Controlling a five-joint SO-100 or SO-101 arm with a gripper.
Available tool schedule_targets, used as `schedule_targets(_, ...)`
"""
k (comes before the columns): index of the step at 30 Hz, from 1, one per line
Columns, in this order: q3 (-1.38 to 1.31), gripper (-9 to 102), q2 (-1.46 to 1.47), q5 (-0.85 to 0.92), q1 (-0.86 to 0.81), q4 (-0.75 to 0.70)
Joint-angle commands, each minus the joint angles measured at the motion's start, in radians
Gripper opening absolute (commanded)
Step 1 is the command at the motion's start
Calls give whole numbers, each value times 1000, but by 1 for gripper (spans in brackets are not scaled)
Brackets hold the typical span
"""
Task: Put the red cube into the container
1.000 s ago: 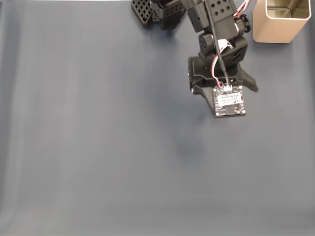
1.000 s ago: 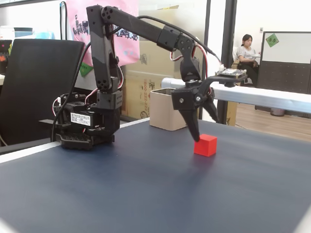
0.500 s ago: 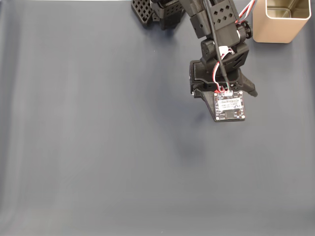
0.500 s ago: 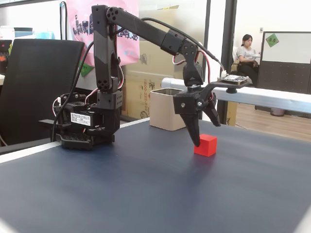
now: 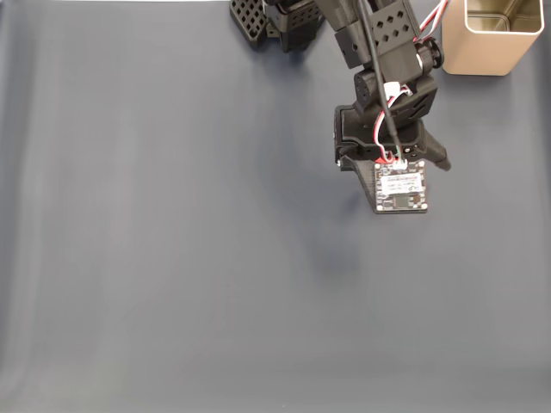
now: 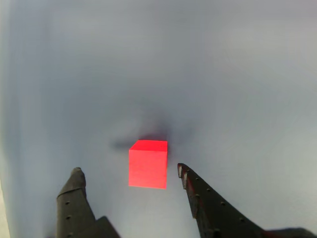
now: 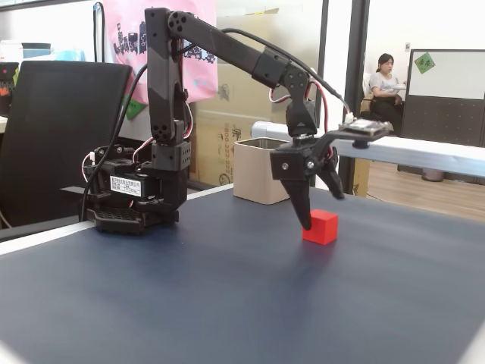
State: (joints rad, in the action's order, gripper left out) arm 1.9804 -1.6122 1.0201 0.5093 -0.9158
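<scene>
- Your table carries a dark blue-grey mat; the arm's base sits at its far edge in the top-down fixed view.
- Your container stands upright at the far right corner in that view, well apart from the cube.
- Your gripper hangs over the cube with its fingers spread apart, holding nothing.
- Your red cube rests on the table between the fingertips in the wrist view, touching neither that I can tell.

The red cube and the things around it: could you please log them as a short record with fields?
cube: red cube, resting on the dark mat, not gripped
hand: hand open, fingers either side of the cube, tips low beside it
tin: beige tin, upright, open top, beyond the cube
cube in tin: no
</scene>
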Motion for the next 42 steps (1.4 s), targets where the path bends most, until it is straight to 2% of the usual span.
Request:
schedule_targets(1,-32,39,-5,-17,12,15)
schedule_targets(19,-20,9,5,9,8,5)
schedule_targets(28,-21,4,-12,89,6,-26)
schedule_targets(42,-298,0,-219,393,74,-387)
